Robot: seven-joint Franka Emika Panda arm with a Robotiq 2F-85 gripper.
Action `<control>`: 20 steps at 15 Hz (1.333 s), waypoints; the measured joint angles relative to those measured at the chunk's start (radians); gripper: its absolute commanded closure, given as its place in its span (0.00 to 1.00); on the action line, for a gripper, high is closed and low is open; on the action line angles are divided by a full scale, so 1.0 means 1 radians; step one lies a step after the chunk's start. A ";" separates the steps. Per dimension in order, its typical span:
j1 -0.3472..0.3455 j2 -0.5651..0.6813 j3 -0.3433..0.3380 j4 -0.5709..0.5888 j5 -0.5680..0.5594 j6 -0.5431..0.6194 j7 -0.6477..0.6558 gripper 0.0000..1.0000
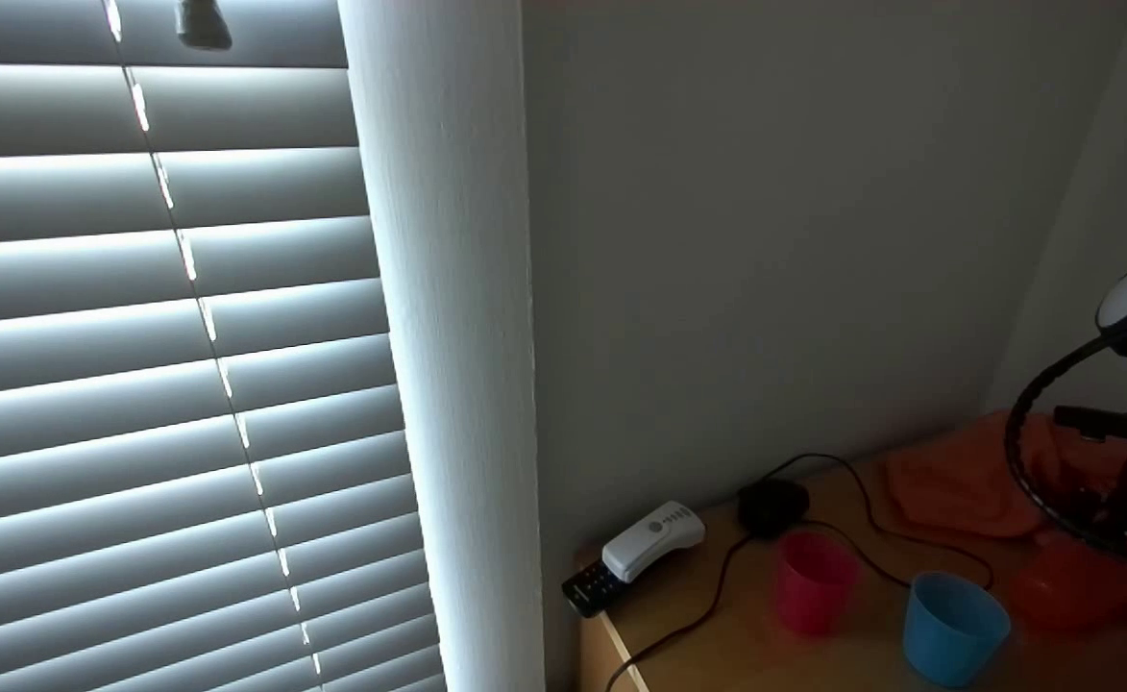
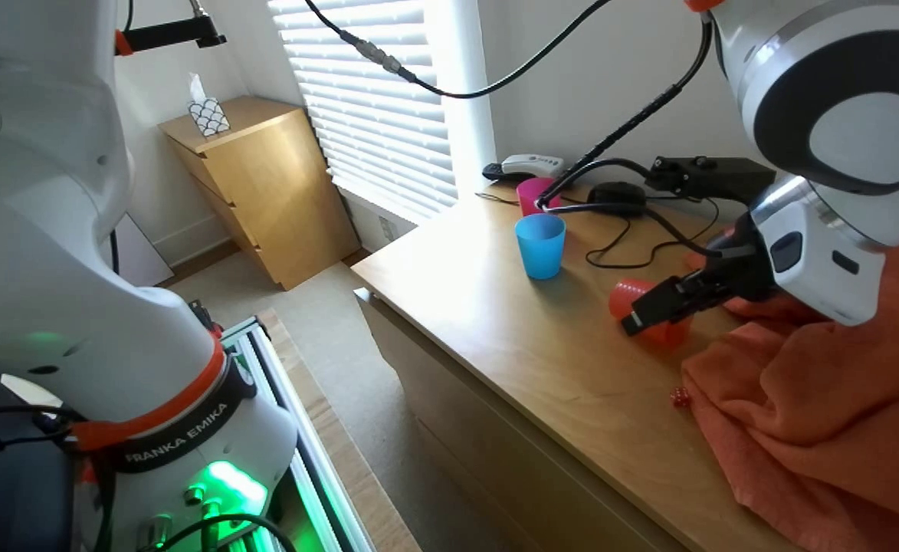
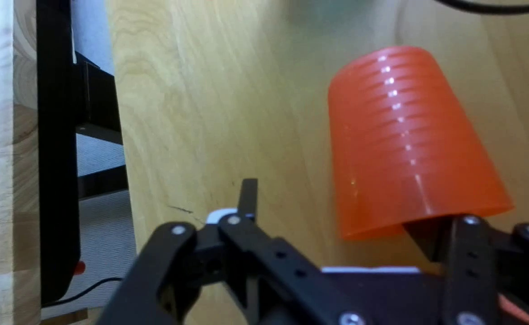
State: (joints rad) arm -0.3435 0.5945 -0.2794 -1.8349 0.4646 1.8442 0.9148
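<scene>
Red cup (image 3: 408,149) lies on its side right of centre in the wrist view; the gripper (image 3: 335,213) has its fingers apart, one left of it, one seemingly in its mouth. A slow pinch on the wall should limit rolling. In an exterior view, the cloth (image 2: 825,399) at lower right could snag; the blue cup (image 2: 541,251) stands right of centre. In an exterior view, the pink cup (image 1: 816,586) stands lower right.

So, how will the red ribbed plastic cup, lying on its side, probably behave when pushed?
The red ribbed plastic cup would probably roll in a curve, being round and tapered. It is likely light, since it looks thin and translucent. Being ribbed, it might slip less.
</scene>
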 measured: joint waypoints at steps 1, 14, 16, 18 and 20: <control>0.000 0.006 0.005 0.006 0.008 0.000 -0.013 0.58; 0.040 -0.047 0.009 -0.007 -0.053 0.067 -0.175 0.98; 0.067 -0.091 0.005 -0.052 -0.113 0.121 -0.185 0.98; 0.104 -0.145 -0.008 -0.115 -0.196 0.204 -0.185 0.98; 0.145 -0.199 -0.021 -0.187 -0.289 0.299 -0.172 0.98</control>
State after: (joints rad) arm -0.1984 0.3958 -0.3007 -2.0222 0.1753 2.1434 0.7423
